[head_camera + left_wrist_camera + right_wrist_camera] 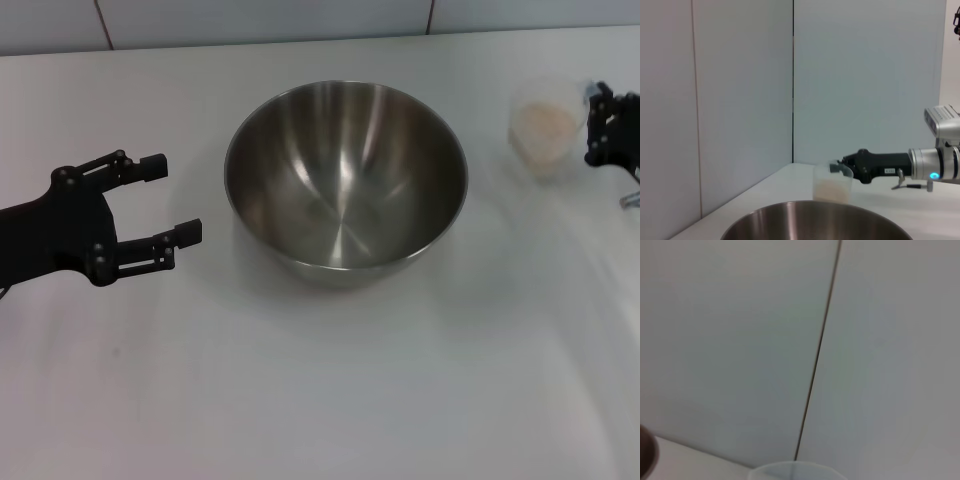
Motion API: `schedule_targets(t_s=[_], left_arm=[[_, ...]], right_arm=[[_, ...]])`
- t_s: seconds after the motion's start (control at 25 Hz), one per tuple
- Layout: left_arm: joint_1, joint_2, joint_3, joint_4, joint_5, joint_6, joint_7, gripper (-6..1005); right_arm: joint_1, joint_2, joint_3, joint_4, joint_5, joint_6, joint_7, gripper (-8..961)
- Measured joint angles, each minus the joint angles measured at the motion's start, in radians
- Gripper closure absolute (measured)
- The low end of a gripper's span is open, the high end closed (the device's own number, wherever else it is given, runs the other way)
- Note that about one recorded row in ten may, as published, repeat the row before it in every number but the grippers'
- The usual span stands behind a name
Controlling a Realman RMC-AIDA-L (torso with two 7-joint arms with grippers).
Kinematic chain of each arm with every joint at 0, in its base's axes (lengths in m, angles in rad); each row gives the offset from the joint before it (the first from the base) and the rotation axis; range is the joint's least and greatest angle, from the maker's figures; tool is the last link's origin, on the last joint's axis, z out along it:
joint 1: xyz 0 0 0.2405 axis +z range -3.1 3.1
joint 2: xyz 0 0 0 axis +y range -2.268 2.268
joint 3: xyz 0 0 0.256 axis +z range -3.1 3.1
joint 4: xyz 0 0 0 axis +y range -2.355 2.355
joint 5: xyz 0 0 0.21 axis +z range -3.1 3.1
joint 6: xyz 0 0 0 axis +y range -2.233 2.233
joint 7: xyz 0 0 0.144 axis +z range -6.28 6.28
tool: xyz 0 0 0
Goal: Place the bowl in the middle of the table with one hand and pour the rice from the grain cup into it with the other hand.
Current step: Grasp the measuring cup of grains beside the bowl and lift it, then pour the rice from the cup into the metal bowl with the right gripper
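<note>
Looking at your head view, the bowl (pixel 346 180) sits about mid-counter (pixel 330 400) with plenty of bare white surface in front of it and a gap on each side, and your left end effector (pixel 165 205) hangs off to its left with fingers spread apart, not touching the rim. Your right end effector (pixel 598 122) is way out by the counter's right edge, right up against the grain cup (pixel 546 122) with the rice (pixel 545 125) in it, but you can't tell if it's clamped on. There's a small label on that arm in the left wrist view, too tiny to read.

The black right gripper (pixel 606 125) is cut off by the edge in the head view, but its fingers can be made out in the left wrist view.

The big shiny steel bowl (pixel 815 222) is cut off in the left wrist view.
</note>
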Motion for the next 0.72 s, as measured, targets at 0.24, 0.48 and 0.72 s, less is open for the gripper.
schedule_targets(t_s=[0.24, 0.48, 0.72], left_arm=[[0.004, 0.002, 0.001, 0.0, 0.004, 0.0, -0.005, 160], [0.004, 0.0, -0.002, 0.0, 0.019, 0.0, -0.011, 160], [0.003, -0.004, -0.015, 0.001, 0.025, 0.0, -0.012, 161]], right_arm=[[0.047, 0.001, -0.005, -0.026, -0.001, -0.006, -0.181, 947], [0.066, 0.004, -0.018, -0.037, -0.001, -0.039, -0.301, 946], [0.071, 0.004, -0.079, -0.047, -0.002, -0.185, -0.362, 946]])
